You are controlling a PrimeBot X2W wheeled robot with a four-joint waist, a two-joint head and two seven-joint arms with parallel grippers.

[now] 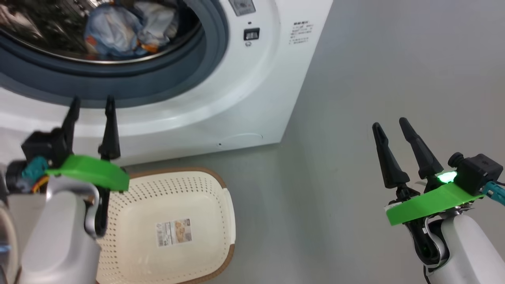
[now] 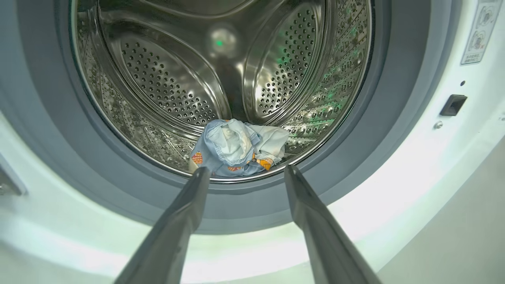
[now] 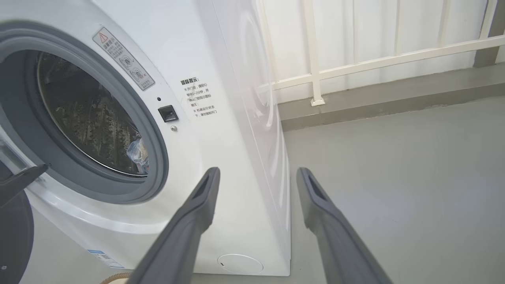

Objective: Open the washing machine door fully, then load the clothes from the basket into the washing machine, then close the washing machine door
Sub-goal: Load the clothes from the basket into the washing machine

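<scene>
Holds left hand [image 1: 92, 100] spread and empty just before the big white front-loading washing machine [image 1: 252, 79], and right hand [image 1: 389, 123] likewise spread and empty, well off to the side over the grey floor [image 1: 355, 79]. Shows loading seemingly done: small light-blue bear-print clothes [image 2: 236, 148] in the perforated steel drum [image 2: 165, 86], cream perforated plastic basket [image 1: 138, 236] bare. Leaves only closing the round black door [image 3: 12, 232], open beside the drum mouth.

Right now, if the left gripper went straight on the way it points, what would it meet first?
Probably the clothes at the front of the drum: the open left gripper aims into the washing machine just above the grey gasket. Depth is unclear, so it might clip the gasket's lip first.
</scene>
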